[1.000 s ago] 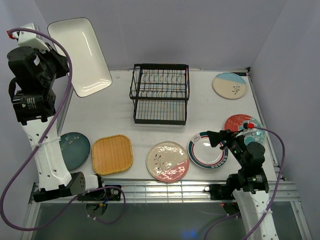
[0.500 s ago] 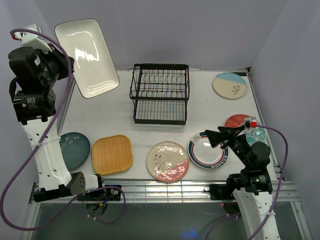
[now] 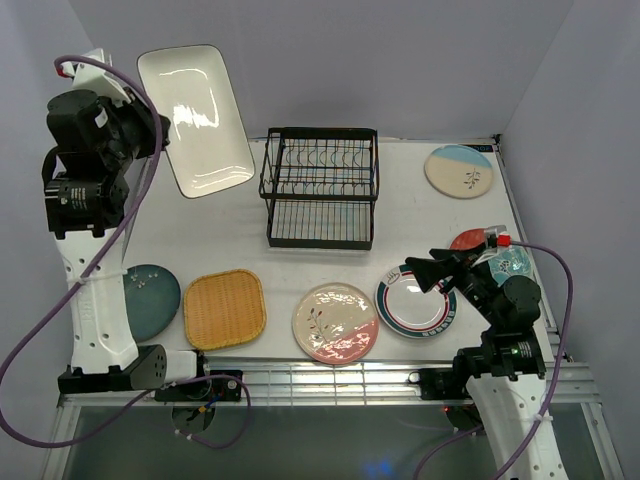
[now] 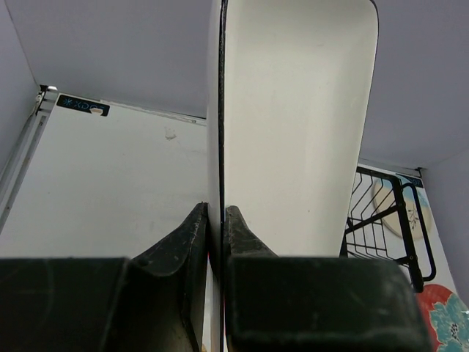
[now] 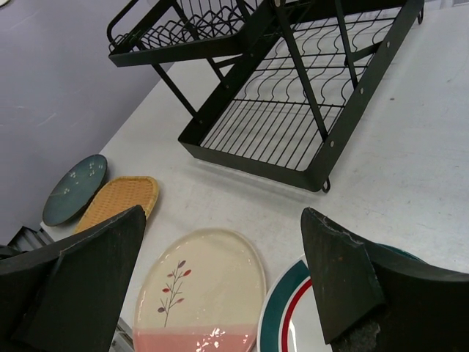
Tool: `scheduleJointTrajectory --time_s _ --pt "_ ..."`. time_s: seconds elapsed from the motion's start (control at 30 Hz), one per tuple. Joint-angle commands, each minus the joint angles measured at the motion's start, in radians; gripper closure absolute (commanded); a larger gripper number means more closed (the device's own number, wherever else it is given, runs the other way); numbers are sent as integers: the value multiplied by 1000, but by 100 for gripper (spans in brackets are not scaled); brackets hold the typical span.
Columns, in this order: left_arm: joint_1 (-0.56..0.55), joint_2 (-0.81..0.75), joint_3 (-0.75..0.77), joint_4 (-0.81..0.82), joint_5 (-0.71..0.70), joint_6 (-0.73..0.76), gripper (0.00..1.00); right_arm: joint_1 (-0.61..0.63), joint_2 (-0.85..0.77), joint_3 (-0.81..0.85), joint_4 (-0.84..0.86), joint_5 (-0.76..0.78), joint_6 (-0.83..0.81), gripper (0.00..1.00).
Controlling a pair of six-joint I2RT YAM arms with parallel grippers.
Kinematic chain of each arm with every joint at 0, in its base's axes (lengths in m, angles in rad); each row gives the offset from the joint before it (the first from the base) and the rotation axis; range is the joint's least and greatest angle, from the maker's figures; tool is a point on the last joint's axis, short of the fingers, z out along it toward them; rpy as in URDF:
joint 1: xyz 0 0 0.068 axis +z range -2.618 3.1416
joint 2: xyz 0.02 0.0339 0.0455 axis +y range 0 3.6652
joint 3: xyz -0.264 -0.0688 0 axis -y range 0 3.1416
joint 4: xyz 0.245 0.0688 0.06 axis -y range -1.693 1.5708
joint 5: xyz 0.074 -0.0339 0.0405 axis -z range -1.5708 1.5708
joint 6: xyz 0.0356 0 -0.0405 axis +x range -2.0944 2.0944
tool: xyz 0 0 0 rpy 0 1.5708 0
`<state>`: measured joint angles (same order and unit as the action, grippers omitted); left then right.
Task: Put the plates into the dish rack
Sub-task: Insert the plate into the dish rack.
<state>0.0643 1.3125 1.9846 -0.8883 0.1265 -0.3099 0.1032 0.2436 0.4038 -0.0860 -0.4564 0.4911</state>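
Note:
My left gripper (image 3: 160, 135) (image 4: 215, 209) is shut on the edge of the white rounded-rectangle plate (image 3: 195, 120) (image 4: 293, 132), holding it high and tilted, left of the black wire dish rack (image 3: 320, 185) (image 5: 293, 95). The rack holds nothing. My right gripper (image 3: 425, 275) (image 5: 222, 220) hangs open and empty above the white plate with a teal-red rim (image 3: 405, 310) (image 5: 293, 315), right of the cream-pink floral plate.
A yellow woven square plate (image 3: 224, 308) and a dark teal plate (image 3: 150, 298) lie at the front left. A cream-and-blue sprig plate (image 3: 459, 171) lies at the back right. The right arm partly hides a red-teal floral plate (image 3: 478, 240).
The left arm has carried the white plate to the right, closer to the rack. The right gripper has shifted slightly and stays open.

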Motion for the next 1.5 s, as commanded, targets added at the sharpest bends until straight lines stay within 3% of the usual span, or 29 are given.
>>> scheduleJointTrajectory --time_s 0.0,0.3,0.6,0.87,1.13,1.23,1.33,1.47 --pt "-82 -10 16 198 -91 -21 100 1 19 69 75 -51 9 8" --pt "-346 60 43 232 -425 64 100 3 98 118 118 -62 1 7" --pt "-590 151 163 239 -677 156 100 9 174 205 88 -41 -34 6" --pt "-712 232 293 290 -827 258 100 29 221 299 22 4 -55 4" --pt "-784 249 264 347 -912 305 100 67 282 366 23 58 -57 4" --pt "-787 251 272 348 -913 305 100 128 330 398 29 100 -72 7" --pt "-787 249 278 350 -916 305 100 289 391 429 51 235 -124 10" --pt "-787 240 276 351 -921 305 100 615 494 472 74 544 -198 10"
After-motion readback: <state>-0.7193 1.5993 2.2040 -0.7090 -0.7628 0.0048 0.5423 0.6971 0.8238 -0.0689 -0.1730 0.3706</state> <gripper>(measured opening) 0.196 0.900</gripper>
